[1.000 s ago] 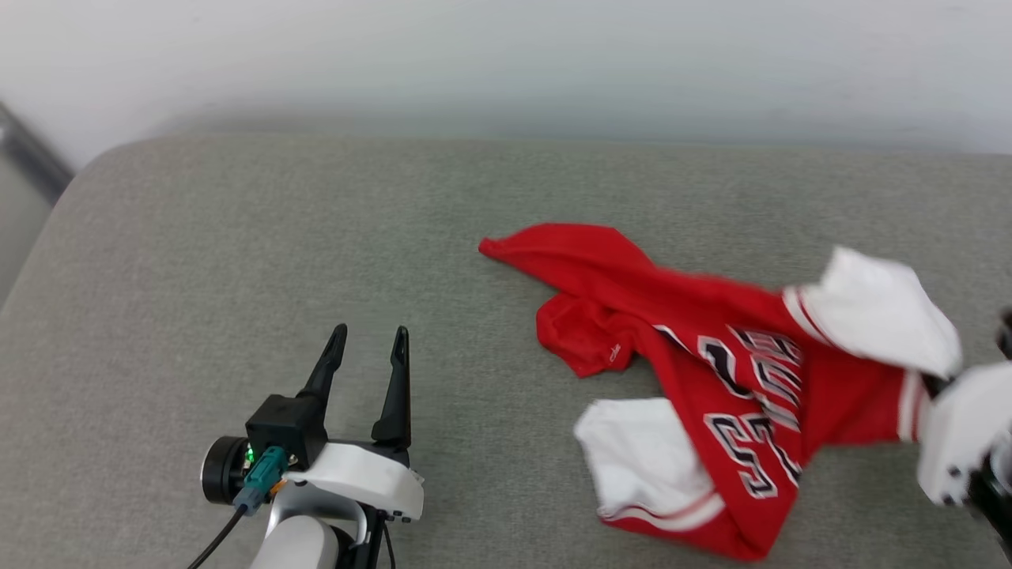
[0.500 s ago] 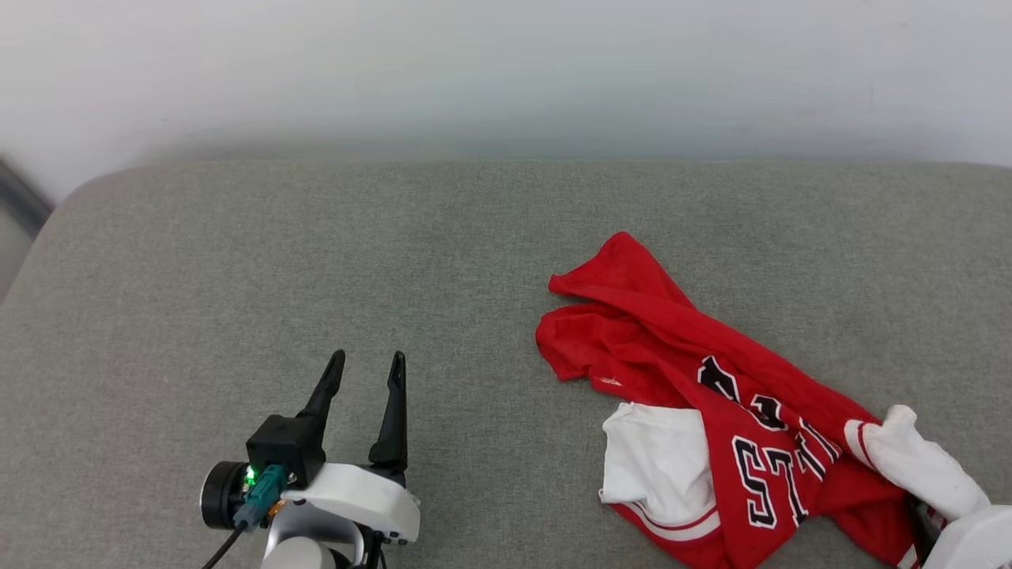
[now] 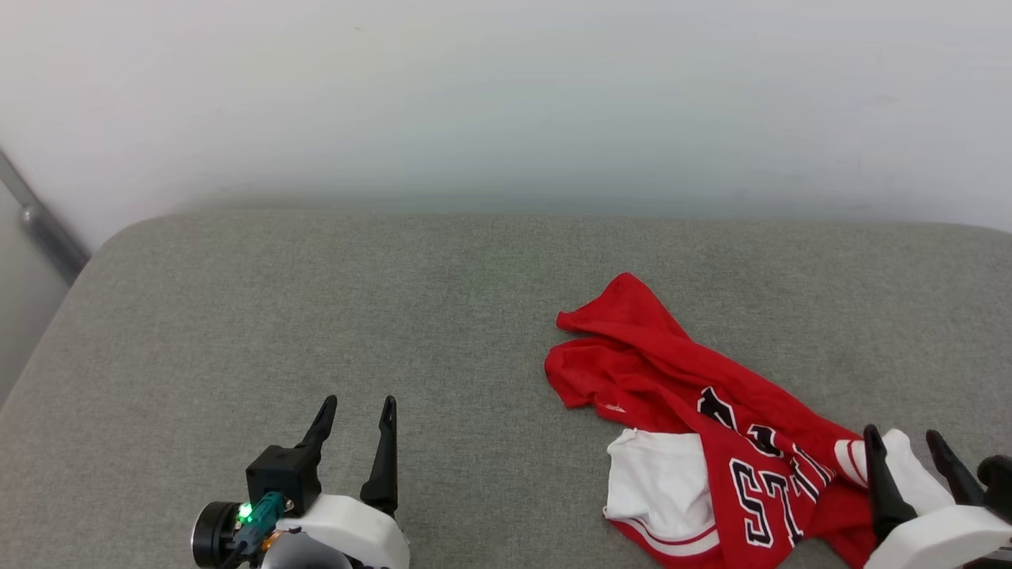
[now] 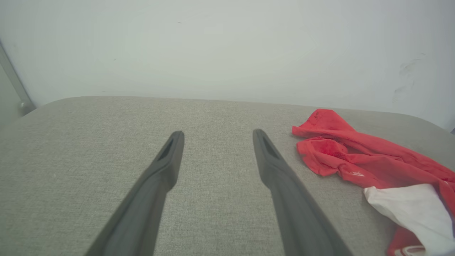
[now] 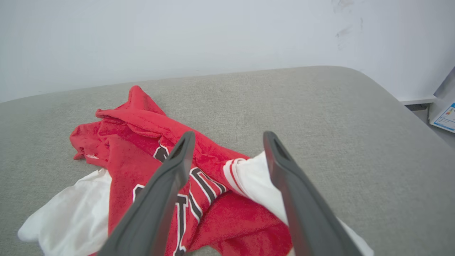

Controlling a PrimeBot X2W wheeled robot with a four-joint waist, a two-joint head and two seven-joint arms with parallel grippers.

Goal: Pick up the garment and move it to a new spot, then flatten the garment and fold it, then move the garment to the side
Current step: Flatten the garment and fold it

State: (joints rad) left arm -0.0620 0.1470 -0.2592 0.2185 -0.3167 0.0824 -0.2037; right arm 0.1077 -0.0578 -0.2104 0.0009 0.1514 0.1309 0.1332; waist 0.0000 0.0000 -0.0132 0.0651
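The right gripper [image 3: 901, 435] is wide open, holding nothing, just over 1 white sleeve [image 5: 254, 177]. The left gripper [image 3: 357, 403] is wide open too. The garment [image 3: 672, 379] lies bunched at the lower right of the head view. It looks soft and floppy; pinch a sleeve edge. It runs long from upper left to lower right.

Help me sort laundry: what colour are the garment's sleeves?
Sleeves are white with red-striped trim; right wrist view shows them best.
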